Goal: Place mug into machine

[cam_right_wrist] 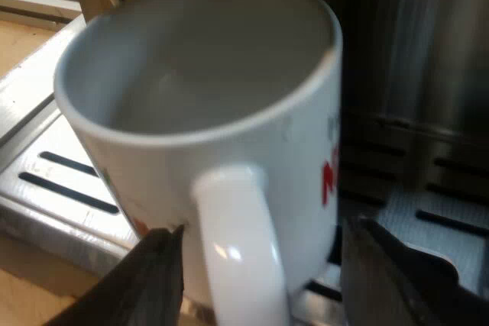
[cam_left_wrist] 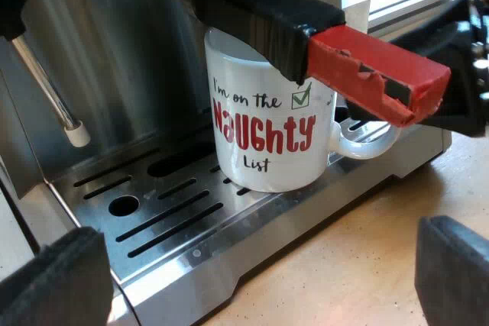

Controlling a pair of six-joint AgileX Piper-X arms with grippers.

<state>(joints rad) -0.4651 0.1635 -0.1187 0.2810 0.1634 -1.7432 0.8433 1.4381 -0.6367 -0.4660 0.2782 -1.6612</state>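
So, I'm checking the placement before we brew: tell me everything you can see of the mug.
The mug is glossy white, ceramic-looking, printed "I'm on the Naughty List" in black and red with a green ticked box. It stands upright on the machine's slotted metal drip tray, under the holder's red-ended handle. Inside it looks empty. Its loop handle sits between the open fingers of the right tool, which seem clear of it.
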